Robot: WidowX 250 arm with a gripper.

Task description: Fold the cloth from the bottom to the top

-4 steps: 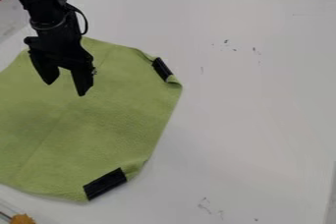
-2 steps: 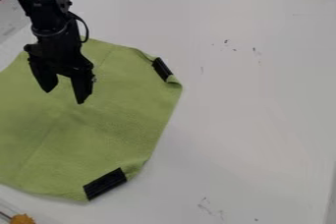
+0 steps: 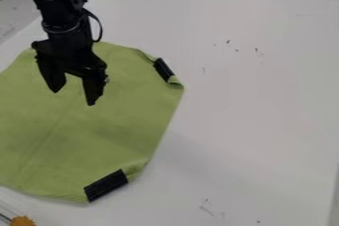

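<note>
My black gripper (image 3: pixel 73 99) hangs over the upper left part of the green cloth (image 3: pixel 99 131), its two fingers spread apart with nothing between them. The cloth lies mostly flat on the left side of the white table, with a small curl at its right corner and a slight fold by its bottom edge. One black strip (image 3: pixel 163 70) sits at the cloth's upper right edge, and another black strip (image 3: pixel 106 185) at its bottom right edge.
The white table (image 3: pixel 258 111) extends to the right of the cloth, with small dark marks on it. At the lower left corner is an orange-yellow object (image 3: pixel 23 221). Dark items stand beyond the table's far edge.
The gripper has first come slightly down in the view, then shifted to the right over the cloth. The cloth has not moved.
</note>
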